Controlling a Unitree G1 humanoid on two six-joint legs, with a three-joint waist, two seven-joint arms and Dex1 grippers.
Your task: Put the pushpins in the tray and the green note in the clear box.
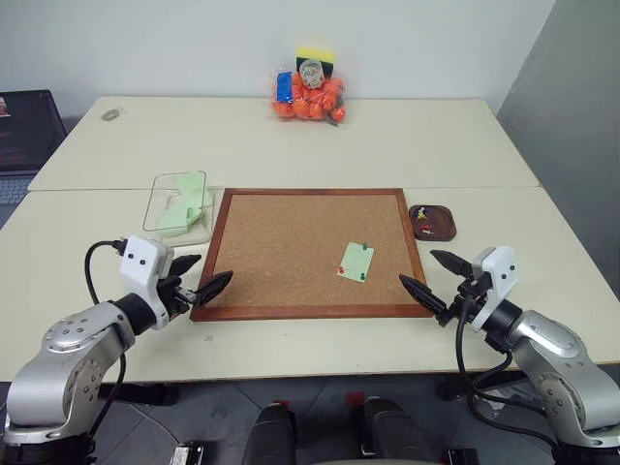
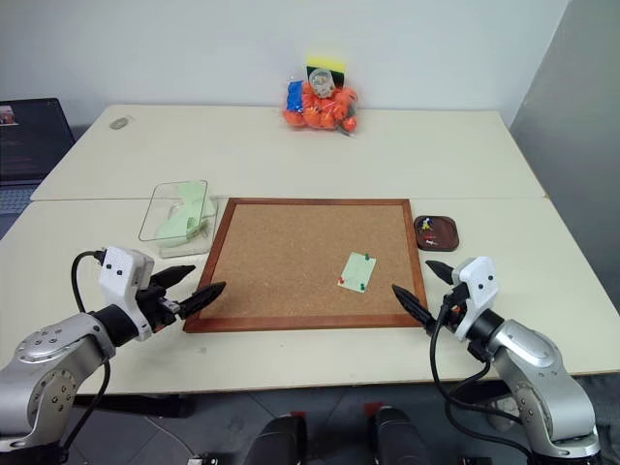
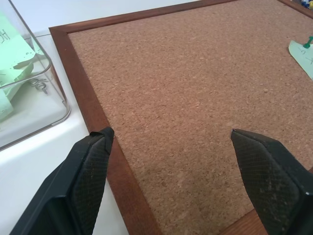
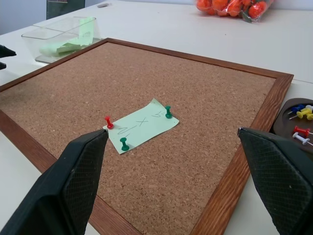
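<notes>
On the pale counter (image 1: 291, 145), seen from the head camera, a wood-framed cork board (image 1: 291, 242) lies flat between the robot's two arms. The green note (image 1: 356, 262) sits on the cork toward the board's right half, held by pushpins (image 1: 360, 278) at its edges. The clear box (image 1: 177, 205) stands just beside the board's left edge, with pale green slips already inside. The tray (image 1: 433, 222) rests just off the board's right edge. The left claw (image 1: 197, 280) hovers over the board's near left corner, fingers spread wide and holding nothing; the right claw (image 1: 435, 278) hovers at the near right corner, likewise wide open and empty. A bag of orange balls (image 1: 308, 97) sits at the far side of the counter, and a laptop (image 1: 24, 131) shows at the far left.

From the left wrist, the black fingers (image 3: 90, 171) stand far apart over the board's frame, with a wall of the box close by and a corner of the note beyond.

From the right wrist, the open fingers (image 4: 78, 176) frame the note, pinned by one red and two green pushpins; the tray at the edge holds several loose pins of red, yellow and blue.
</notes>
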